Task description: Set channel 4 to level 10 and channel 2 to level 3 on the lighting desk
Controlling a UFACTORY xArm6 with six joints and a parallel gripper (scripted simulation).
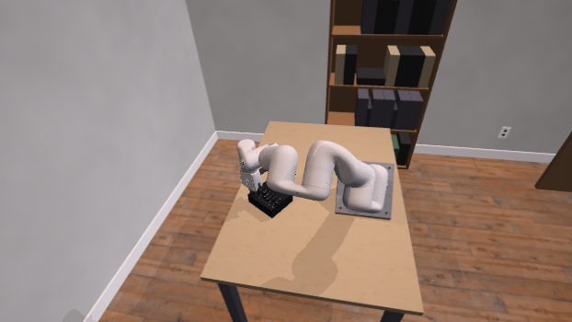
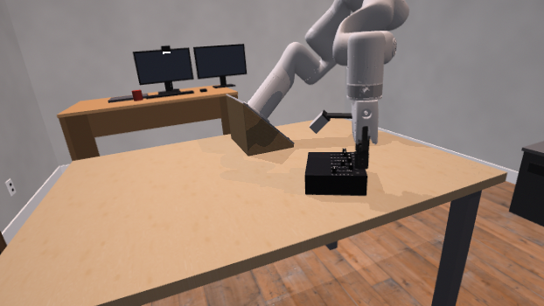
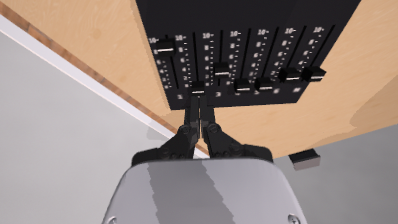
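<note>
Desk [image 3: 250, 20], wrist view: white "10" printed at the top of each fader scale, seven in a row. Smaller figures run down each scale; an "8", "6", "4" and "2" can just be made out on the leftmost ones. Below the slots, a channel number "3" reads clearly; the others are blurred or covered. No brand name legible anywhere.

The white xArm [image 1: 322, 170] reaches from its base at three o'clock toward nine in the top view, elbow folded low. Its last link hangs vertically, wrist pointing straight down. The gripper [image 3: 198, 95] is closed on nothing, black fingers pressed together, tips pointing to twelve o'clock in the wrist view.
</note>
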